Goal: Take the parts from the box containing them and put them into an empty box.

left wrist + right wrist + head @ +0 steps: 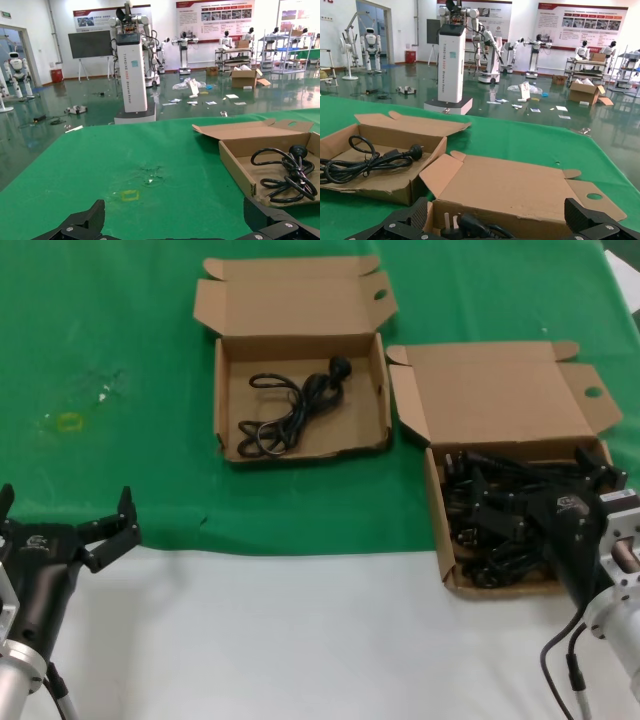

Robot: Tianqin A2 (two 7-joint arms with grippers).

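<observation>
Right gripper (530, 505) over parts (500, 510)

The right pincer (590, 485) hides part of the cords (500, 515) beneath it.

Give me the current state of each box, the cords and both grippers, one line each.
Box with the short wide lid: open, one coiled power cord inside.
Box with the large square lid: open, holding a pile of black cords.
Left gripper: open, empty, parked over the near left table edge.
Right gripper: open, over the cord pile, nothing held.
</observation>
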